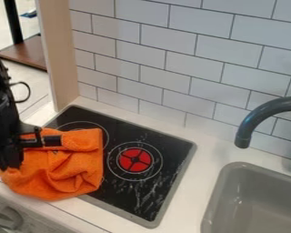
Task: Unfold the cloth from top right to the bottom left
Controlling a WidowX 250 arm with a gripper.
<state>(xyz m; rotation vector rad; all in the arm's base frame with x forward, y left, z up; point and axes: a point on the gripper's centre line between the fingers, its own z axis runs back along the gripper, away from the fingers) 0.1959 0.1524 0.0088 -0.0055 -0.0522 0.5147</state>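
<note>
The black gripper (11, 157) hangs at the left edge of the camera view, low over the left part of the orange cloth (81, 159). A short black bar of it extends right across the cloth's upper part. The cloth lies bunched on the left side of the black stovetop, with deep creases in its middle and a layer folded along its top. Its lower left part reaches over the pale counter near the front edge. The arm hides some of the cloth's left side, and contact between gripper and cloth is unclear.
The black stovetop (145, 191) has a red burner disc (134, 160) right of the cloth. Farther right are a grey sink (257, 200) and a dark curved faucet (257, 119). White tiles rise behind; a wooden panel (58, 54) stands at the back left.
</note>
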